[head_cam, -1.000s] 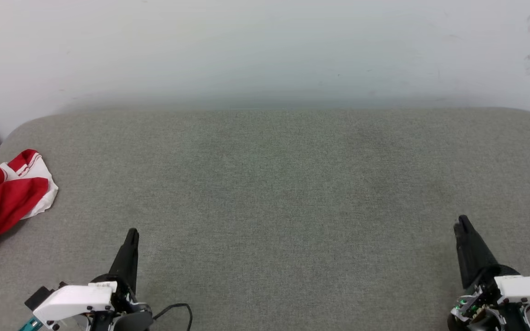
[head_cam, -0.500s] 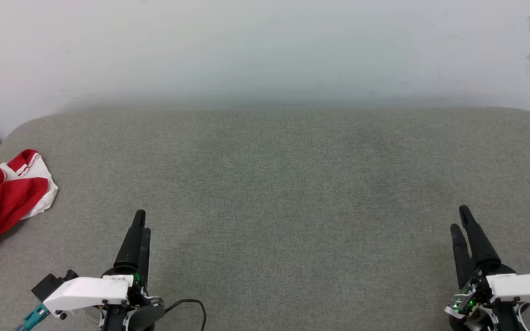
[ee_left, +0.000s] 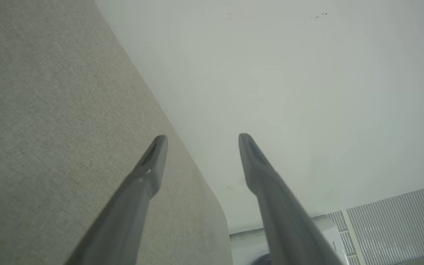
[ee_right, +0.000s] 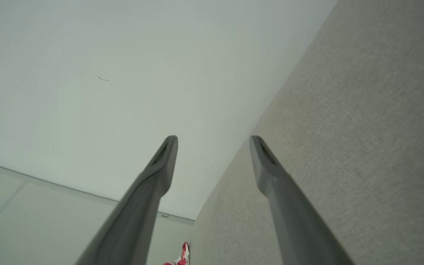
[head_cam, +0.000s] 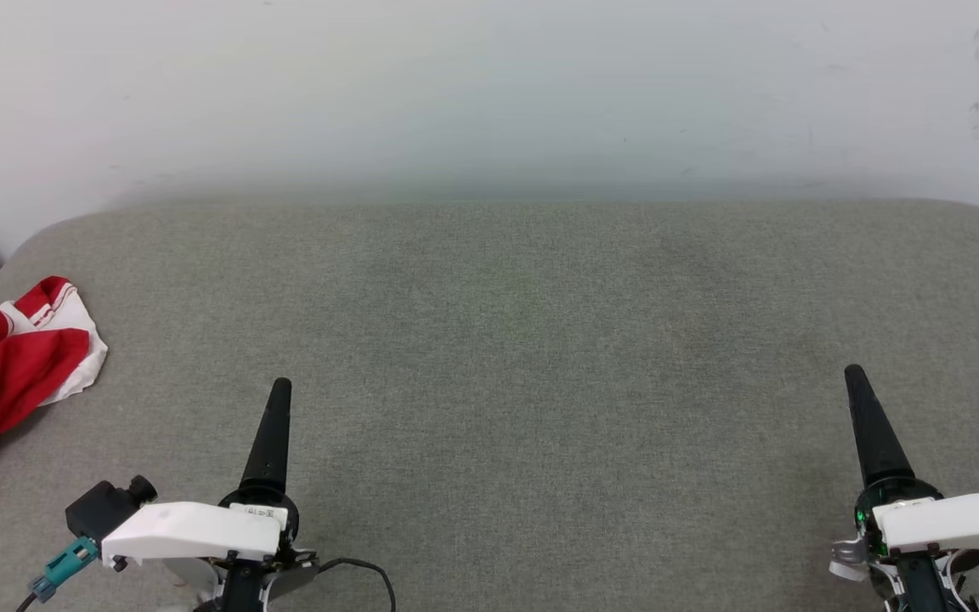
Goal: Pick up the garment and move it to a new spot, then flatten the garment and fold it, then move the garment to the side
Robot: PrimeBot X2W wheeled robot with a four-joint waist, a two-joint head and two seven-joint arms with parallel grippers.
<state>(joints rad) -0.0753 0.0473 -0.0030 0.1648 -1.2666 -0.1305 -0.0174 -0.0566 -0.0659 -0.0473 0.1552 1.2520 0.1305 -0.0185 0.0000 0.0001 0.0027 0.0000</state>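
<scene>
Garment [head_cam: 5, 365] is crumpled at the left edge of the grey pad [head_cam: 498, 357], near its far-left rounded corner. Red bulk, with a white sleeve and striped trim on top. It is partly cut off by the picture border. The right wrist view shows a bit of it [ee_right: 180, 257] right at the pad's edge.

Left gripper [head_cam: 282, 387] is low left over the pad, fingers parted with a clear gap in its wrist view [ee_left: 202, 139], holding nothing. It is well apart from the garment, with bare pad between them.

Right gripper [head_cam: 853, 374] is low right near the pad's right side, fingers likewise spread [ee_right: 214, 139] and empty.

The pad's far edge meets the white wall [head_cam: 489, 85]. The middle of the pad is wide open fabric between the grippers. A cable [head_cam: 362, 569] loops by the left wrist.
</scene>
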